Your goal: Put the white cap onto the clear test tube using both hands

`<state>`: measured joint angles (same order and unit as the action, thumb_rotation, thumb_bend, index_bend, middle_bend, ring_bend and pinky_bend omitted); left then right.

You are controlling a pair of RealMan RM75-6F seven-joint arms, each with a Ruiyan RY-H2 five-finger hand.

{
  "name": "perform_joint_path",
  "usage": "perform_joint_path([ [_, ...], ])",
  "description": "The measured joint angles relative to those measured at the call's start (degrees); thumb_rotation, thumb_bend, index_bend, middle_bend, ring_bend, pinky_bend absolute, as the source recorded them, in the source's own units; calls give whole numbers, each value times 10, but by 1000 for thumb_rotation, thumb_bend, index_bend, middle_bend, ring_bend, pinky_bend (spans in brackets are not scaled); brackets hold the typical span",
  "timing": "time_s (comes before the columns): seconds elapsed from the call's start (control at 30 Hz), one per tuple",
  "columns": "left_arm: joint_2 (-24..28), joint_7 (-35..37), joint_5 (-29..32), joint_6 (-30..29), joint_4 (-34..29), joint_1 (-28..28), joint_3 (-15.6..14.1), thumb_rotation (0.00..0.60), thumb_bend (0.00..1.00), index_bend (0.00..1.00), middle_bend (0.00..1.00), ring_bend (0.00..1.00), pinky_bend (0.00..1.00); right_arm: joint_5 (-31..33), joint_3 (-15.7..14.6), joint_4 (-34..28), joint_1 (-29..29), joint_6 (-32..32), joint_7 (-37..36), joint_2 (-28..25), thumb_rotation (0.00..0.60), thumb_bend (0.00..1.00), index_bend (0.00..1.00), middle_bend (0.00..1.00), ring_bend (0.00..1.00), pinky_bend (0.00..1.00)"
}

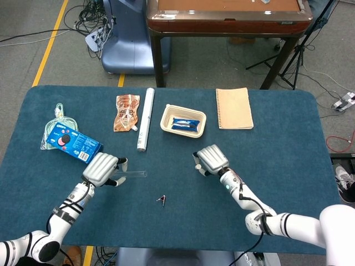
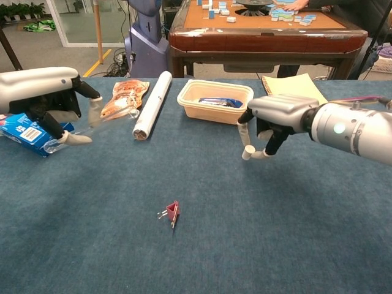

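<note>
Table (image 1: 288, 144): rectangular top with rounded corners, covered in dark blue felt-like cloth; it carries every item below.
Room: grey floor with a yellow line (image 1: 51, 41), cables, and a wooden game table (image 1: 227, 14) beyond the far edge. Only the chest view shows the tiles on that table.
Right hand (image 2: 275, 119): silver shell, dark fingers with pale tips, near the table's middle, right of centre. It pinches the white cap (image 2: 247, 152) between thumb and a finger. The chest view shows the cap clear of the cloth; in the head view the hand hides most of it.
Left hand (image 1: 102, 169): near the front-left part of the table. It grips the test tube (image 1: 133, 174), a clear thin cylinder pointing toward the table's centre. The head view shows the tube roughly level; in the chest view it appears only as a faint glassy streak.
Notebook (image 1: 233, 108): tan cover, spiral-bound, flat near the far-right edge.
Paper roll (image 1: 145, 118): long white cylinder, lying front to back left of the tray.
Tray (image 1: 168, 113): cream, shallow, rounded, near the far edge; a blue packet (image 1: 184, 123) lies inside.
Blue box (image 1: 73, 142): printed carton near the left edge, resting on a pale green dustpan.
Orange pouch (image 1: 126, 111): crinkled foil, just left of the roll.
Clip (image 2: 172, 212): small, red, near the front edge between the hands.
</note>
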<state>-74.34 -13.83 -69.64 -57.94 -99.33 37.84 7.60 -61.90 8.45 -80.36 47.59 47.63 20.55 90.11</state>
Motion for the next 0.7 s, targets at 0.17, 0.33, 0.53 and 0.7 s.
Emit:
perform_joint_path([
  [0.17, 1, 38, 10, 17, -1, 9, 15, 600, 218, 623, 1000, 1000, 1000, -29, 23, -90, -9, 20, -48, -63, 600, 407, 662, 1000, 1000, 1000],
  [0.33, -11, 75, 17, 33, 1, 19, 28, 600, 219, 625, 1000, 1000, 1000, -62, 54, -184, -20, 37, -123, -139, 600, 408, 668, 1000, 1000, 1000],
  [0.53, -35, 107, 26, 50, 10, 33, 40, 600, 219, 629, 1000, 1000, 1000, -98, 77, -242, -31, 51, -195, -185, 600, 408, 673, 1000, 1000, 1000],
  [0.7, -56, 113, 32, 50, 18, 43, 49, 600, 218, 631, 1000, 1000, 1000, -114, 81, -262, -34, 51, -235, -197, 600, 407, 677, 1000, 1000, 1000],
])
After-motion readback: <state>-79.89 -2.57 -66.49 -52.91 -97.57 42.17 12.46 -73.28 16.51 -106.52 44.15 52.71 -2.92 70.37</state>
